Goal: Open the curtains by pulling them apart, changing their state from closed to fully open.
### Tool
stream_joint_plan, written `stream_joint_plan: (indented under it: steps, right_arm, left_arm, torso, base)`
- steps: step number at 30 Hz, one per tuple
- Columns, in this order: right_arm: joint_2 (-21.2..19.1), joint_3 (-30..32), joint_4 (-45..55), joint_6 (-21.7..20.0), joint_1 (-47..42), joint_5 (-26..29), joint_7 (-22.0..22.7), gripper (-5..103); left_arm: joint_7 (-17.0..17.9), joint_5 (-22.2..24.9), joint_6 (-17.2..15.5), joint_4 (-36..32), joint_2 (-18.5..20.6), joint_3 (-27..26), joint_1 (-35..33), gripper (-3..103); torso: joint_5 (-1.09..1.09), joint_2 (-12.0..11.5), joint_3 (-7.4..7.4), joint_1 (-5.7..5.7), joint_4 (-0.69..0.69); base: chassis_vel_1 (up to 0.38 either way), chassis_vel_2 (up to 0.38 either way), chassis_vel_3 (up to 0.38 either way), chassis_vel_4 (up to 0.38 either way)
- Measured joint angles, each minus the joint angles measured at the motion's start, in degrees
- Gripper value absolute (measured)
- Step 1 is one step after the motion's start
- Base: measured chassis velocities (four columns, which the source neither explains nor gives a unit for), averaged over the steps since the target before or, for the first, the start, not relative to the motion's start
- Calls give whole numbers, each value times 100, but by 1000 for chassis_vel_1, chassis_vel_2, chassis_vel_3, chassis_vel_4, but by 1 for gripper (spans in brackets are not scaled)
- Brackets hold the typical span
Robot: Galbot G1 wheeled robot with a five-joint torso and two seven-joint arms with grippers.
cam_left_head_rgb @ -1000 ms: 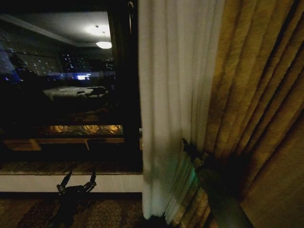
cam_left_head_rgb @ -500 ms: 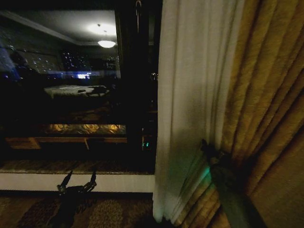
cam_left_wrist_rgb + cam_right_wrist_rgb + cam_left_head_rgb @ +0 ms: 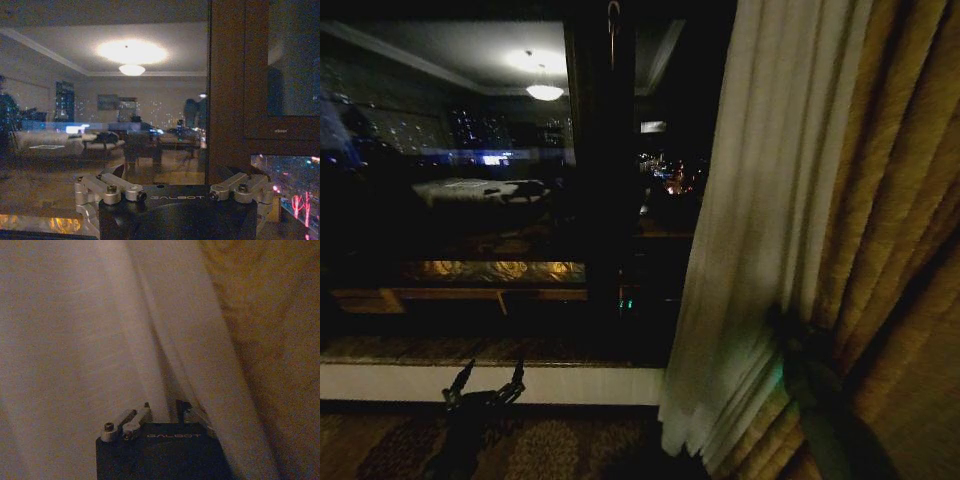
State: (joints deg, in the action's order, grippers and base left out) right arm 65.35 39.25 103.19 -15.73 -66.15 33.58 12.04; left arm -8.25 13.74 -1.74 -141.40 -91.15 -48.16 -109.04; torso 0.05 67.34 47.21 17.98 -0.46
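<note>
Fabric here is soft, light and slippery: we are opening the right gripper (image 3: pixel 782 335) on the sheer off-white pleated curtain (image 3: pixel 760 230), bunched against the thick golden-yellow drape (image 3: pixel 890 230); the left gripper (image 3: pixel 485 384) hangs spread apart, well left of that drape.

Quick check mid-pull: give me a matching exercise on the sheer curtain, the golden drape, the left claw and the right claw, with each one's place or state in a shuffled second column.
Things:
1. sheer curtain
2. golden drape
3. left claw
4. right claw

Places or states:
A. low in front of the window sill, open, holding nothing
B. gathered off-white panel beside the dark window glass
C. pressed into the sheer folds at the drape's edge
D. thick pleated fabric at the robot's far right

Pairs: 1-B, 2-D, 3-A, 4-C
</note>
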Motion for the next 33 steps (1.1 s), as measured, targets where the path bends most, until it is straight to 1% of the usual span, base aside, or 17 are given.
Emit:
stream_joint_plan:
  steps: [1,3,4,5,6,9,10,11,12,15,16,17,18,20,22,25,33]
  right_arm:
    - [0,0,0,0,0,0,0,20]
    - [91,-104,591,-142,-395,-16,-158,32]
    - [115,-129,764,-198,-507,-28,-189,32]
    - [156,-175,1054,-261,-683,-52,-219,37]
    - [156,-175,1054,-261,-683,-52,-219,37]
    - [249,-230,1603,-334,-1066,-132,-263,54]
    - [255,-233,1639,-339,-1092,-139,-265,54]
    - [319,-243,1948,-378,-1359,-251,-272,59]
    - [319,-243,1948,-378,-1359,-251,-272,59]
    - [444,-246,2296,-344,-1735,-832,-283,76]
    - [444,-246,2296,-344,-1735,-832,-283,76]
    - [470,-243,2367,-289,-1842,-1014,-335,81]
    - [481,-231,2408,-244,-1912,-1161,-404,86]
    - [520,-161,2495,-118,-2105,-1706,-740,96]
    - [535,-150,2510,-84,-2143,-1835,-790,96]
    - [573,-147,2539,-25,-2191,-2020,-813,100]
    - [548,-171,2575,-19,-2223,-2027,-800,100]
  left_arm:
    - [0,0,0,0,0,0,0,100]
    - [3,8,0,4,-1,2,6,100]
    - [5,10,0,9,-1,5,10,100]
    - [5,14,0,17,-2,14,19,100]
    - [5,14,0,17,-2,14,19,100]
    - [7,40,-30,33,-2,21,65,100]
    - [7,42,-36,35,-1,22,69,100]
    - [6,51,-89,46,-1,26,116,100]
    - [6,51,-89,46,-1,26,116,100]
    - [10,124,-226,64,9,42,234,100]
    - [10,124,-226,64,9,42,234,100]
    - [10,156,-247,75,16,44,263,100]
    - [10,180,-268,83,24,43,283,100]
    - [7,254,-325,93,64,42,310,100]
    - [5,275,-337,99,85,41,310,100]
    - [-51,302,-360,148,128,45,328,100]
    - [-164,311,-429,176,81,21,330,100]
  torso:
    - [0,0,0,0,0]
    - [-2,0,-1,0,0]
    - [-5,1,-2,0,0]
    - [-5,1,-2,0,1]
    - [-5,1,-2,0,1]
    - [-6,2,-2,0,2]
    - [-6,1,-2,-1,2]
    - [-5,2,-2,0,2]
    - [-5,2,-2,0,2]
    - [-5,2,-2,-1,3]
    - [-5,2,-2,-1,3]
    - [-4,2,-2,0,2]
    - [-5,2,-3,-1,3]
    - [-5,2,-2,0,2]
    - [-4,2,-2,0,2]
    - [-4,2,-2,-1,3]
    - [-3,2,-2,0,3]
  base:
    - [0,0,0,0]
    - [0,0,0,0]
    - [0,0,0,0]
    - [0,0,0,0]
    - [0,0,0,0]
    - [0,0,0,0]
    - [0,0,0,0]
    - [0,0,0,0]
    - [0,0,0,0]
    - [0,0,0,0]
    - [0,0,0,0]
    - [0,0,0,0]
    - [0,0,0,0]
    - [0,0,0,0]
    - [0,0,0,0]
    - [0,0,0,0]
    - [44,40,-40,-41]
